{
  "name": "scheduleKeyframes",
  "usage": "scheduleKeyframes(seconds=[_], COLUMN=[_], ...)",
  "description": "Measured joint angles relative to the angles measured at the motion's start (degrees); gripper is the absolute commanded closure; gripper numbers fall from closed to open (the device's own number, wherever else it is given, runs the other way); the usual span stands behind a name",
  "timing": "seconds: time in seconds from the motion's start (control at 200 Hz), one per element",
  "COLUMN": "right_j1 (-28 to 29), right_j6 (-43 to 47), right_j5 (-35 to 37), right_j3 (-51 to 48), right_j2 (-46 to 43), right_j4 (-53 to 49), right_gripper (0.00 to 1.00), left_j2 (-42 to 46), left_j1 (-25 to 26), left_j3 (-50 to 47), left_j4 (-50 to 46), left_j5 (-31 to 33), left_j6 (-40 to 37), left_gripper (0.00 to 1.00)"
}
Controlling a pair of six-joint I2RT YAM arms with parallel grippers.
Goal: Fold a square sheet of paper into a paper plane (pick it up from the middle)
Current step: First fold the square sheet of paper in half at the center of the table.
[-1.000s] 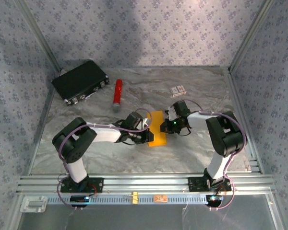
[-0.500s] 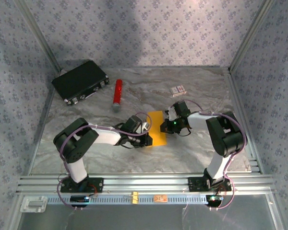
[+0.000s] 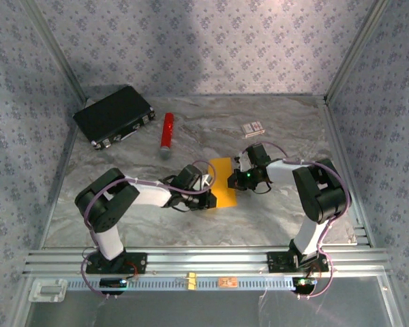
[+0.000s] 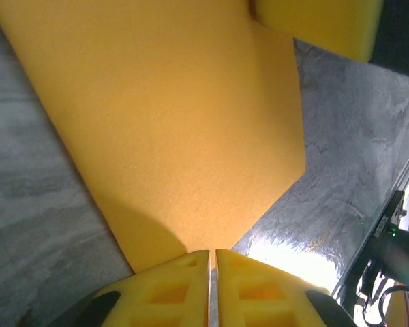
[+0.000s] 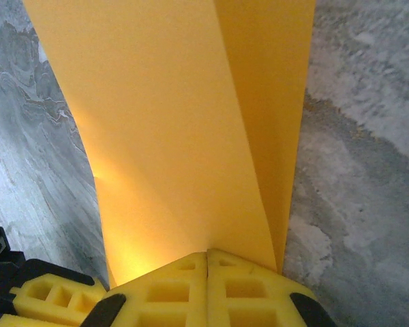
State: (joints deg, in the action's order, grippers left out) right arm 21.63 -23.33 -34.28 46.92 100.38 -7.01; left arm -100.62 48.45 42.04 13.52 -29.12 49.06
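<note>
My 2 arms bend inward; left end effector (image 4: pixel 213 255) and right end effector (image 5: pixel 208 257) face each other, the left jaws slightly open, the right jaws shut.

The plain orange-yellow paper (image 3: pixel 223 181) sits in the middle of the gray table (image 3: pixel 191 228). It is folded over, with one long straight crease.

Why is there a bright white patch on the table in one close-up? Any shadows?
Left wrist view: glare off the marble table, plus a dark shadow on the orange-yellow paper near the bottom. Right wrist view: the paper glows brighter low down.
</note>
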Motion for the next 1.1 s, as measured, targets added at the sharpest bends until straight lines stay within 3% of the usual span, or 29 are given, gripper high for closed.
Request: scheduleKeyframes(seconds=[0.195, 0.385, 0.645, 1.104], right_j1=[-0.02, -0.02, -0.02, 0.00], right_j6=[0.00, 0.00, 0.00, 0.02], right_j5=[0.00, 0.00, 0.00, 0.15], right_j3=[0.00, 0.00, 0.00, -0.02], right_j2=[0.00, -0.02, -0.07, -0.11], right_j4=[0.00, 0.00, -0.02, -0.07], right_gripper=[1.00, 1.00, 1.00, 1.00], left_j2=[3.96, 4.57, -2.56, -9.62], left_j1=[0.50, -3.37, -9.55, -11.87], left_j3=[0.31, 5.57, 14.86, 18.01], left_j4=[-4.42, -6.08, -7.52, -9.03], left_j5=[-0.09, -1.44, -2.91, -5.90], left_j6=[-1.51, -2.08, -3.54, -6.40], left_gripper=[0.88, 0.89, 0.89, 0.89])
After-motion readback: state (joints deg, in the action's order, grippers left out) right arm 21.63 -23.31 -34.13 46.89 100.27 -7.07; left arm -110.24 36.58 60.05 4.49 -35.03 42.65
